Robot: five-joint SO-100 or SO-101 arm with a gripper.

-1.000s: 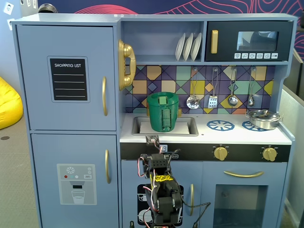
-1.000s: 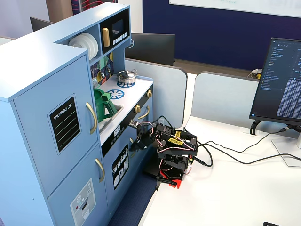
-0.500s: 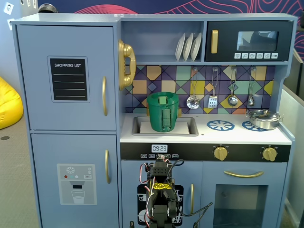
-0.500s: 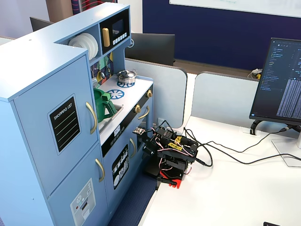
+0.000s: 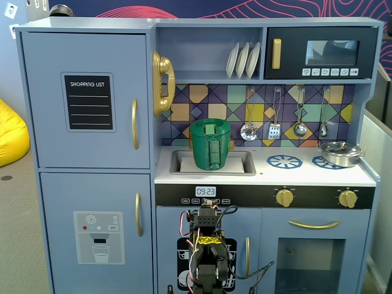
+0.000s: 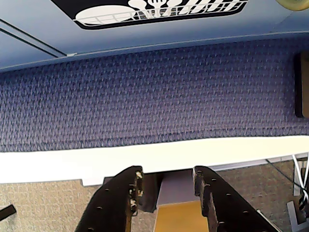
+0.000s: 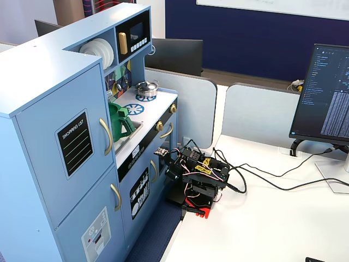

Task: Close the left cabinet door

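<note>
The left cabinet door (image 5: 43, 101) is a light-blue panel with a black "SHOPPING LIST" board (image 5: 89, 101) and a curved gold handle (image 5: 135, 124). It lies flush with the cabinet frame in both fixed views, and it also shows from the side (image 7: 46, 158). My arm (image 5: 208, 245) is folded low in front of the dishwasher-print door, well right of and below that handle. In the wrist view my gripper (image 6: 166, 175) points down at the white table edge (image 6: 72, 162) and blue carpet (image 6: 145, 92). Its jaws stand apart with nothing between them.
A blue door with a dispenser graphic (image 5: 98, 236) sits below the left door. A green pitcher (image 5: 210, 144) stands in the sink, a gold phone (image 5: 162, 82) hangs beside it, and a pot (image 5: 340, 153) sits on the stove. A monitor (image 7: 327, 93) and cables (image 7: 272, 180) are on the white desk.
</note>
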